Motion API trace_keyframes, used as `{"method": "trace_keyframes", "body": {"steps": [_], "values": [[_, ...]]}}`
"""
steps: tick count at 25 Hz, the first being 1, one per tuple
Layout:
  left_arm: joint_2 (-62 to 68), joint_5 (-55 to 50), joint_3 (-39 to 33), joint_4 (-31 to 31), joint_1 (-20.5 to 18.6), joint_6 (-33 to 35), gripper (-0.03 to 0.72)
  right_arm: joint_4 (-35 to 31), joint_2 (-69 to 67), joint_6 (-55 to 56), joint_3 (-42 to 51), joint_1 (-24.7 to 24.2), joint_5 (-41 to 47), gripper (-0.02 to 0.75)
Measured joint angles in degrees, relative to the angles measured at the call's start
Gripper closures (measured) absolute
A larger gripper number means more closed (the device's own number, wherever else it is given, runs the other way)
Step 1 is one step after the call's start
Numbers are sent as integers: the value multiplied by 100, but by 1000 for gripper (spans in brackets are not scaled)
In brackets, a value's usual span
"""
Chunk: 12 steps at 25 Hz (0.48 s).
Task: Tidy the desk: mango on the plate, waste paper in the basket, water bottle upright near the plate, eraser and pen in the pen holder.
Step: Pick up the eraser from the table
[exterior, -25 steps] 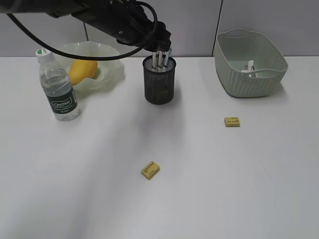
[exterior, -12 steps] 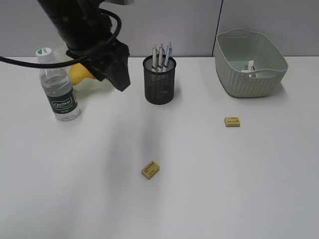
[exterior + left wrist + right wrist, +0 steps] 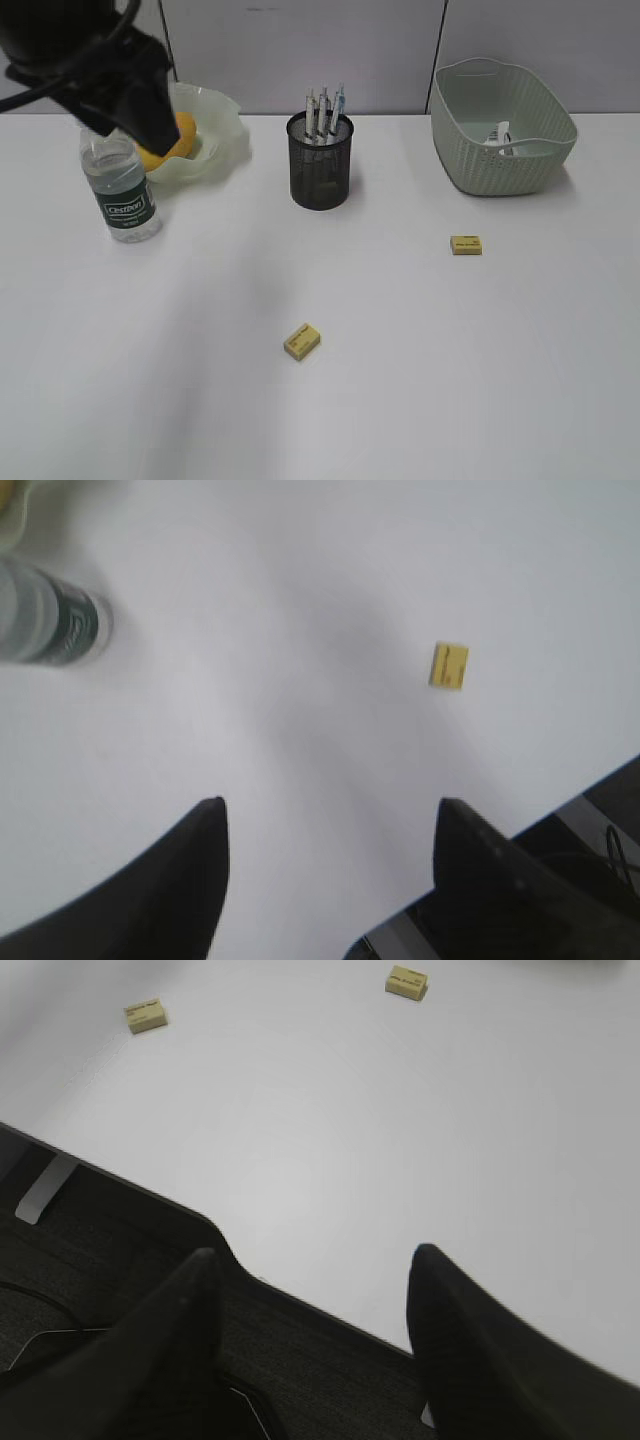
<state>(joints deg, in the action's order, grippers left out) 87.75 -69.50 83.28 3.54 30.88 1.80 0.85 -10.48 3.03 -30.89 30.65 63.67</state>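
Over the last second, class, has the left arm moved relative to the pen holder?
Yes. The left gripper has swung leftward, away from the pen holder, and its arm now covers the top of the water bottle.

Yellow mango [image 3: 178, 139] lies in the wavy green plate [image 3: 225, 140] at ten o'clock; the water bottle [image 3: 119, 190] stands upright just beside it. Pens [image 3: 323, 112] stand in the black pen holder [image 3: 320, 165]; paper [image 3: 500, 135] sits in the basket [image 3: 500, 125]; two erasers [image 3: 301, 341] lie loose.

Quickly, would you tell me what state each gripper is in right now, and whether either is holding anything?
Left gripper: open, holding nothing, above the desk.
Right gripper: open, holding nothing, over the desk's edge.
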Motion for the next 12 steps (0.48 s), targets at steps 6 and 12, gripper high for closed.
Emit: {"method": "trace_keyframes", "body": {"steps": [6, 12], "values": [[-1628, -28, -1618, 0, 0, -124, 198, 0, -19, 0, 0, 0, 6, 272], [-3684, 84, -2835, 5, 0, -141, 200, 0, -454, 0, 0, 0, 11, 272]]}}
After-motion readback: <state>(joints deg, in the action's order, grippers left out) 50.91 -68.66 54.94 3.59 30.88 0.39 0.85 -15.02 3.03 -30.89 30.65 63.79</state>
